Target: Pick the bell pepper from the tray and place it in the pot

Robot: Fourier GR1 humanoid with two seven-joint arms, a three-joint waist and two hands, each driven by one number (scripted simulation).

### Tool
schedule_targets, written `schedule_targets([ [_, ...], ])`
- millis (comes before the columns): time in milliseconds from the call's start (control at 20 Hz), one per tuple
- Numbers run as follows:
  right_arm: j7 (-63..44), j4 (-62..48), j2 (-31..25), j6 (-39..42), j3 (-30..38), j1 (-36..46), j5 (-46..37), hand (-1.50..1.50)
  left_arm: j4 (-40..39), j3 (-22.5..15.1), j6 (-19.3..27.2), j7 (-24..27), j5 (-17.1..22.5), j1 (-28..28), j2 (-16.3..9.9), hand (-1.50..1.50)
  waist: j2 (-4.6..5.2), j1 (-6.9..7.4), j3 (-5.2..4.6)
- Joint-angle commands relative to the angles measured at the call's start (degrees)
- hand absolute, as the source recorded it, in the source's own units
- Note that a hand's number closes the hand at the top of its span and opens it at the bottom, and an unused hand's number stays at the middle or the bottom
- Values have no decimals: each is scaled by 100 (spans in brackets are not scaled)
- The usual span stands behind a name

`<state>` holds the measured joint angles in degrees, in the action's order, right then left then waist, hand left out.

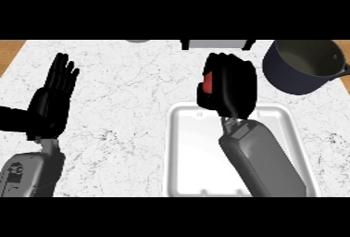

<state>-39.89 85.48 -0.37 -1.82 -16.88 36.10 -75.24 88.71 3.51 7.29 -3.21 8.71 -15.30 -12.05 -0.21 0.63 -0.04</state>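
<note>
A red bell pepper shows only as a small red patch inside my right hand, whose fingers are curled round it. That hand is above the far edge of the white tray, to the left of the dark grey pot. The pot stands at the far right of the counter with nothing visible inside. My left hand rests open at the left, fingers up, far from the tray and pot.
A grey appliance and a small grey object sit at the counter's far edge. Wooden edges border the white marble counter at both far corners.
</note>
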Motion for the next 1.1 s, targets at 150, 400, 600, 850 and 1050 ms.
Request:
schedule_targets([
  [150,-611,583,-328,-172,662,277,-548,150,96,65,96,24,-103,58,4,0,7,-73,4],
  [400,-75,1020,-1188,241,1586,-101,135,150,-33,10,123,-6,-173,-50,96,0,15,-105,5],
  [600,440,597,-1738,331,2315,-215,687,150,-35,260,-78,9,9,-114,-107,0,24,-78,5],
  [850,1433,124,-2513,165,3240,-408,1531,150,-112,163,-69,46,-65,-88,19,0,27,-83,6],
  [1050,2181,-467,-2680,-532,3660,-911,1847,150,112,376,-293,-61,153,33,-163,0,28,-58,7],
])
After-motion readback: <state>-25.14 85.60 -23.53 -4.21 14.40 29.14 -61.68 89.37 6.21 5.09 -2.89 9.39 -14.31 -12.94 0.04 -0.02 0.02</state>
